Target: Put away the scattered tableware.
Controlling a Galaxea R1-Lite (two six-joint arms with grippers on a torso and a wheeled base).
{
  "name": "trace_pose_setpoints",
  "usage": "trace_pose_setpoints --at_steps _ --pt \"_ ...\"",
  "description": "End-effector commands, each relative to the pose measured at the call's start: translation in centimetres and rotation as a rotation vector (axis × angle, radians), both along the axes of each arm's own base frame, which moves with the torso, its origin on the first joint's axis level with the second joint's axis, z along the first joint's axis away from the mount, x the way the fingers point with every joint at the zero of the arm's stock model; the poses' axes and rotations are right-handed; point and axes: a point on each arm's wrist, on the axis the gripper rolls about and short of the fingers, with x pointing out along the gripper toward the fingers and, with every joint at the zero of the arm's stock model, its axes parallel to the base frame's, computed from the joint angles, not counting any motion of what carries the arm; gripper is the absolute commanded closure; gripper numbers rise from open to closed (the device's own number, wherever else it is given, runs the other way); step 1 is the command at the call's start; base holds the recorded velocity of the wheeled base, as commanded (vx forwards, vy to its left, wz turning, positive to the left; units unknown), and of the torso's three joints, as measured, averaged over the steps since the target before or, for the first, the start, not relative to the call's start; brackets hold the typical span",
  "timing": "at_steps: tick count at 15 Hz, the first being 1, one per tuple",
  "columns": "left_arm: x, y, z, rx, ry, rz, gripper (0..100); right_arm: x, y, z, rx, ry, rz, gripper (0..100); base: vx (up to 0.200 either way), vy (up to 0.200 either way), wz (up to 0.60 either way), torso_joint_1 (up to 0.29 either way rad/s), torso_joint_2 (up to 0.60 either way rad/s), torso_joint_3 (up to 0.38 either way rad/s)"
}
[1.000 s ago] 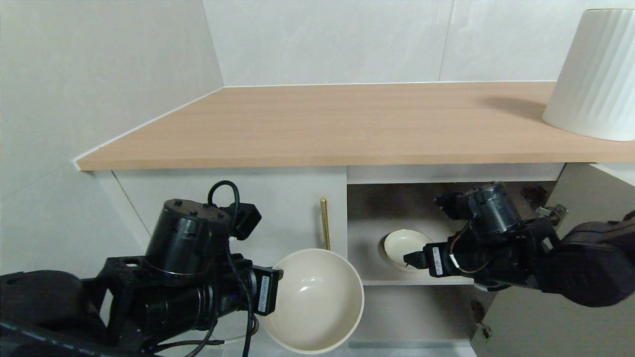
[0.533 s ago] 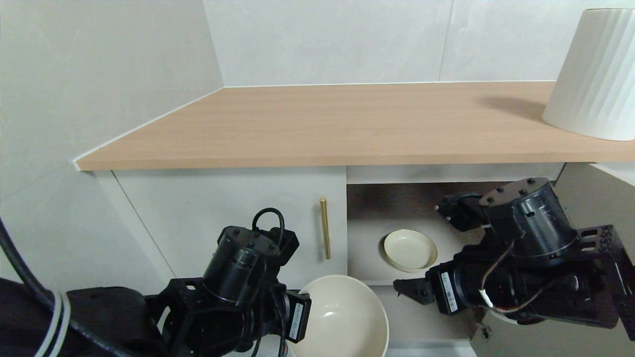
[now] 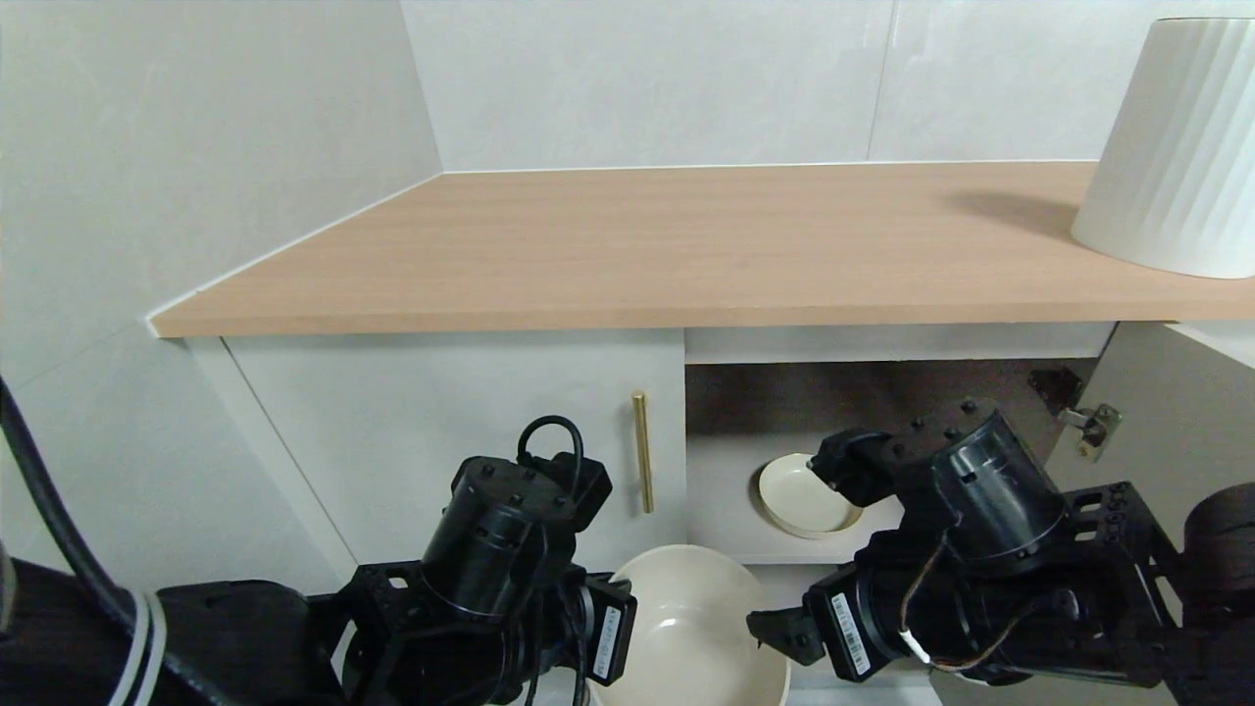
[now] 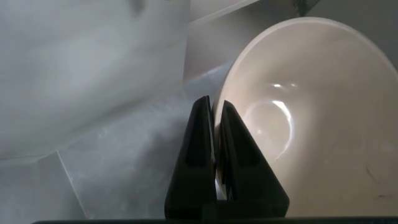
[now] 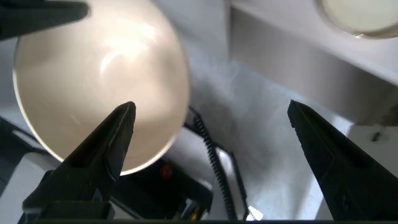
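The left pincer (image 4: pixel 214 106) is pinching the bowl (image 4: pixel 311 112) by its rim, likely to shelve it beside the plate (image 3: pixel 799 495), while the right pincer (image 5: pixel 208 112) is hanging spread, empty.

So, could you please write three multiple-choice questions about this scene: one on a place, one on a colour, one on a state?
1. Where does the small plate lie?
A) on the worktop
B) on the cupboard shelf
C) on the floor

2. What colour is the door handle?
A) gold
B) black
C) red

3. How is the left gripper?
A) open and empty
B) shut on the rim of the bowl
C) shut on a spoon

Answers:
1 B, the plate sits on the shelf in the open cupboard.
2 A, the bar on the closed door looks gold.
3 B, it pinches the rim from both sides.
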Motion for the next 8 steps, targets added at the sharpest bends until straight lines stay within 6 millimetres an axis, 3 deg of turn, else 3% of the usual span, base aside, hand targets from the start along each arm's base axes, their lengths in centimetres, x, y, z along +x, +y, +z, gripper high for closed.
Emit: trace_pose_setpoints --at_steps 1,4,5,8 --pt "-0.1 0.0 0.3 -0.007 -0.009 0.002 100 0.5 0.6 -1.1 -0.019 0.033 0.009 0 0.000 0.000 0.00 0.000 0.00 0.000" --pt "-0.3 -0.1 0.4 -0.008 -0.016 0.000 100 1.0 1.1 -1.8 -0.019 0.034 0.006 0 0.000 0.000 0.00 0.000 0.00 0.000" --pt "-0.3 -0.1 0.4 -0.008 -0.016 0.000 100 1.0 1.2 -1.9 -0.019 0.032 0.005 100 0.000 0.000 0.00 0.000 0.00 0.000" --pt "-0.3 -0.1 0.4 -0.008 -0.016 0.000 100 1.2 1.4 -2.1 -0.009 0.044 -0.006 100 0.000 0.000 0.00 0.000 0.00 0.000"
